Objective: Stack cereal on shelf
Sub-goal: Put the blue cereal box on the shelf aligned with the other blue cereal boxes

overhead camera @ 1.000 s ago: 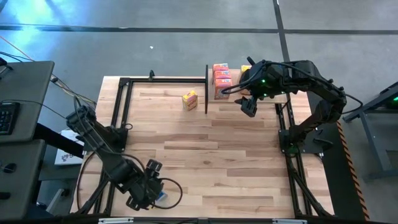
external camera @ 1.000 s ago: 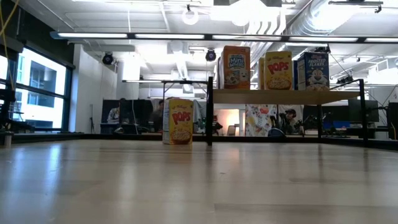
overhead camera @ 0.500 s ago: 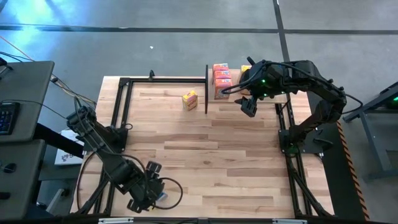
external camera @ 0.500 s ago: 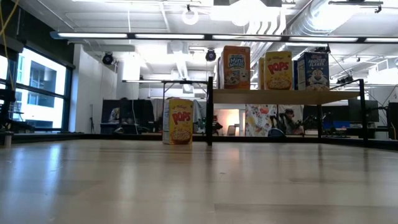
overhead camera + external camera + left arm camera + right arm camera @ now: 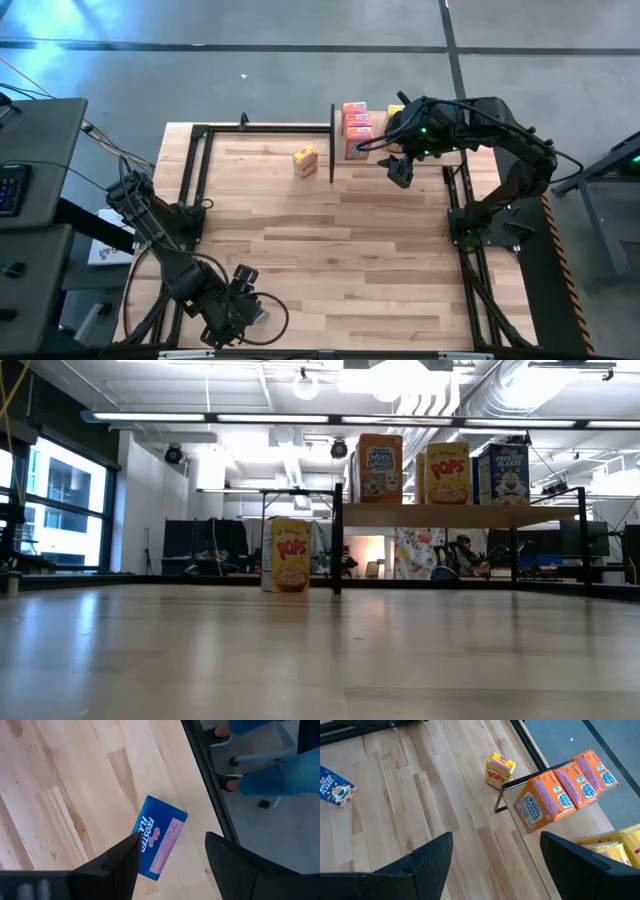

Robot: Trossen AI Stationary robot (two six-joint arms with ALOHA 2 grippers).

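Now, lower left, the left gripper [image 5: 243,305] hangs open over a blue box [image 5: 160,836] on the plank table [image 5: 340,250]; right gripper [image 5: 400,172] open by the shelf [image 5: 450,515], upper right.

The big wooden table [image 5: 330,250] has a black frame around its edge. At about twelve o'clock a yellow cereal box [image 5: 305,160] stands right on the wood. Near seven o'clock a blue cereal box [image 5: 159,837] stands upright on the wood, close to the table's edge. At about one o'clock is the small shelf [image 5: 450,516] on thin black posts. On it stand orange boxes [image 5: 560,790] in a row, then yellow boxes [image 5: 447,474], then a blue box [image 5: 503,474].
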